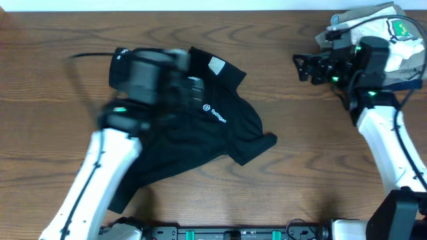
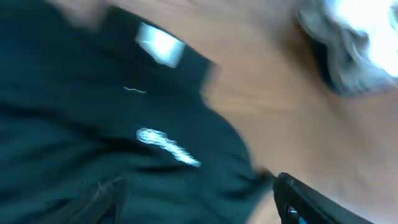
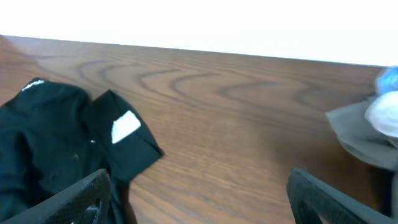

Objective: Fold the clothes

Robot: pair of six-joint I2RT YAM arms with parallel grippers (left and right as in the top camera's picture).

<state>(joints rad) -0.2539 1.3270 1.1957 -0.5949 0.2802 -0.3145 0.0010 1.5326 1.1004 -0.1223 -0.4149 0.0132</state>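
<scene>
Two grippers, left and right, are gaping wide, neither one gripping anything.
Black polo shirt is lying rumpled on the wooden table, slightly toward 9 o'clock of centre, its white neck label sitting at the 12 o'clock end and its chest logo facing up. Left gripper is hovering over the collar, blurred, with only cloth below. Right gripper is hanging at 2 o'clock, well apart from the shirt, beside a white garment bearing a green crest.
</scene>
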